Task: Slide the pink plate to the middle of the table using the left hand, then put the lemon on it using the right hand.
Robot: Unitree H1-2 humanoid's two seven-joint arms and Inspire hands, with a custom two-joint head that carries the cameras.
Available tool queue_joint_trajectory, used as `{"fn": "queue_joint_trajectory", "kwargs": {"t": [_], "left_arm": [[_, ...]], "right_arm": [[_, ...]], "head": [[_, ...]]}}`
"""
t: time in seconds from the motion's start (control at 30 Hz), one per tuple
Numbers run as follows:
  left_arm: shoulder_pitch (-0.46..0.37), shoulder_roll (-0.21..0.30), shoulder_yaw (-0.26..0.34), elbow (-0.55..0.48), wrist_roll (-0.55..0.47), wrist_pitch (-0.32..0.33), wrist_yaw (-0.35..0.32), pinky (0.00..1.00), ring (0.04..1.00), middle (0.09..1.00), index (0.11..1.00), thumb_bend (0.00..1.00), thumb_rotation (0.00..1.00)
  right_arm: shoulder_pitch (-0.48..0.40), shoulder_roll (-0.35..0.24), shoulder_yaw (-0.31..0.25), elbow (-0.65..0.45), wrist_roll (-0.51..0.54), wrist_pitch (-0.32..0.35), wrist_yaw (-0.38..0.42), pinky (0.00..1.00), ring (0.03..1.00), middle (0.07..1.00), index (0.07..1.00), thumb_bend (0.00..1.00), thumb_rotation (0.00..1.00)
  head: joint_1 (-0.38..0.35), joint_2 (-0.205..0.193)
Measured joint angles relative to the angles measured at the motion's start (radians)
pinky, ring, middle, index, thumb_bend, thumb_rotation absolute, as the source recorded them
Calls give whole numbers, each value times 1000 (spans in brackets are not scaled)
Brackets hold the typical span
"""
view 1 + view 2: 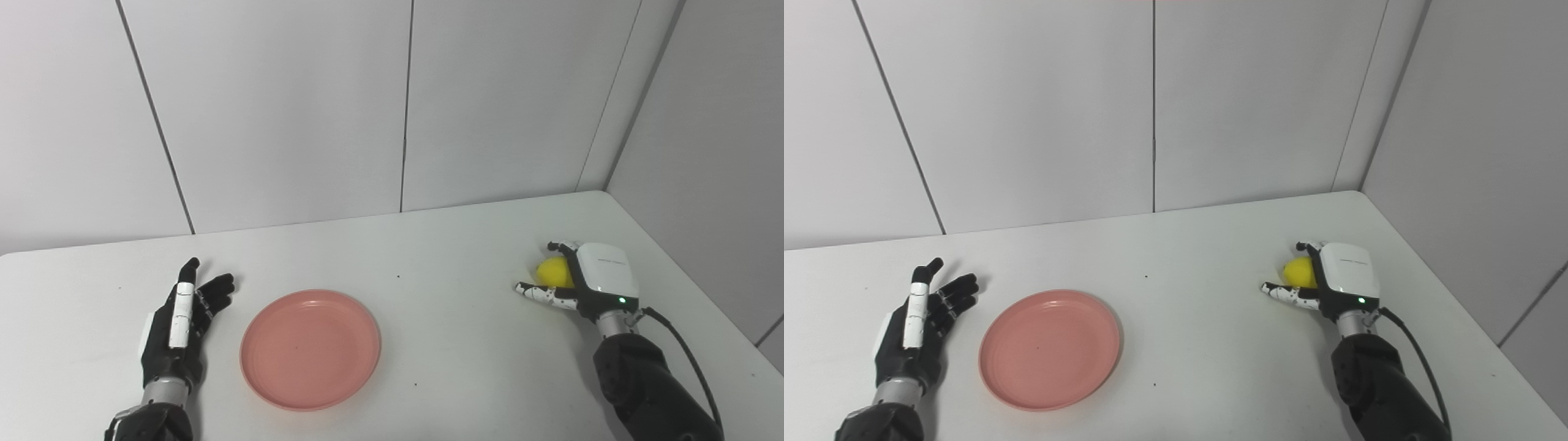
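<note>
Here, the right hand (588, 282) has its fingers (539, 293) curled around the lemon (554, 271), whose long axis cannot be told. The left hand (177, 324) lies with fingers apart beside the pink plate (310, 349) on the tabletop (441, 257).

The pink plate (310, 348) lies flat and bare on the white table, just to the right of the left hand (180, 324) and not touching it. The yellow lemon (554, 272) sits far off to the right, cupped inside the right hand (582, 283), half hidden.
</note>
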Motion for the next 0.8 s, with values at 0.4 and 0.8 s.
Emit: {"fn": "queue_joint_trajectory", "kwargs": {"t": [0.4,0.8], "left_arm": [[1,0,2,0,-2,0,-2,799,737,670,911,903,798],[2,-2,-2,-4,-2,1,-3,823,741,672,906,899,804]], "right_arm": [[-23,0,-2,36,1,2,-23,261,330,420,467,665,583],[-53,-4,12,111,25,-2,-91,223,291,356,418,550,541]], "head": [[0,5],[2,9]]}}
